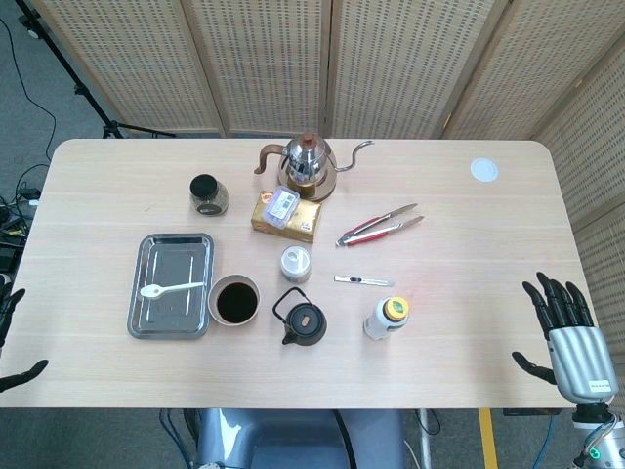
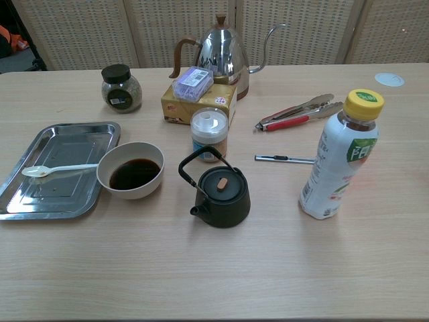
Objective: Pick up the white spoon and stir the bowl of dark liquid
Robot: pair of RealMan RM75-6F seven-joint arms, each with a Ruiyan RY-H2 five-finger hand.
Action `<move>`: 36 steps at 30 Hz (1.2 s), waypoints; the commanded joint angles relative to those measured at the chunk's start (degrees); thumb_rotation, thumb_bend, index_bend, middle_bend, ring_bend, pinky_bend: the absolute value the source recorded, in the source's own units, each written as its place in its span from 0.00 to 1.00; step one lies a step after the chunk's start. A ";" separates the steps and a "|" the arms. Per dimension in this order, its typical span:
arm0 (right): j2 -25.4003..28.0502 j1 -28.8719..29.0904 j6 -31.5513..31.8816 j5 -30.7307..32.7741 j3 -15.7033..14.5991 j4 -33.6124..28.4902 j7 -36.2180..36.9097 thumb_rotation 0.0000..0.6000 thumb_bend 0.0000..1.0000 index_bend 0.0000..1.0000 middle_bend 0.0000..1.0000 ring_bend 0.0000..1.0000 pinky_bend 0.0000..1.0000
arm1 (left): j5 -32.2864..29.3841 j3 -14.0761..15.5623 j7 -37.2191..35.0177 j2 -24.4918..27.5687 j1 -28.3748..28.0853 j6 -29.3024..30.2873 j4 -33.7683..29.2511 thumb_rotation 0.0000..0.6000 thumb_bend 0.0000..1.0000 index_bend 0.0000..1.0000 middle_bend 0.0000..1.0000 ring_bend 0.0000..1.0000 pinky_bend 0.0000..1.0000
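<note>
spoon (image 2: 57, 169) white | liquid (image 2: 133, 174) dark brown | teapot (image 2: 220, 194) black | tray (image 2: 59, 141) silver

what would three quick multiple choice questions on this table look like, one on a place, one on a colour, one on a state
1. Where does the white spoon lie?
A. in the metal tray
B. in the bowl
C. beside the tongs

2. What colour is the bottle cap?
A. red
B. yellow
C. black

3. How is the right hand now?
A. holding the spoon
B. open at the table's edge, holding nothing
C. pressing on the bottle

Answers:
1. A: the spoon rests on the tray floor, left of the bowl.
2. B: both views show a yellow cap.
3. B: its fingers are spread, touching no item.
</note>
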 commanded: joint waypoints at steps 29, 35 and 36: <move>2.85 -0.31 -0.23 1.06 0.46 -2.19 5.20 1.00 0.00 0.00 0.00 0.00 0.00 | -20.02 -11.69 14.39 -10.78 -21.61 -27.71 -3.45 1.00 0.14 0.54 0.00 0.00 0.00; 3.08 -0.03 -1.05 1.68 0.59 -1.89 6.32 1.00 0.00 0.00 0.00 0.00 0.00 | -25.66 -12.99 19.65 -15.79 -25.36 -30.01 0.44 1.00 0.26 0.54 0.00 0.00 0.00; 3.11 0.07 -1.36 2.01 0.66 -1.80 6.57 1.00 0.00 0.00 0.00 0.00 0.00 | -26.89 -13.30 20.32 -17.14 -26.10 -30.47 1.31 1.00 0.26 0.54 0.00 0.00 0.00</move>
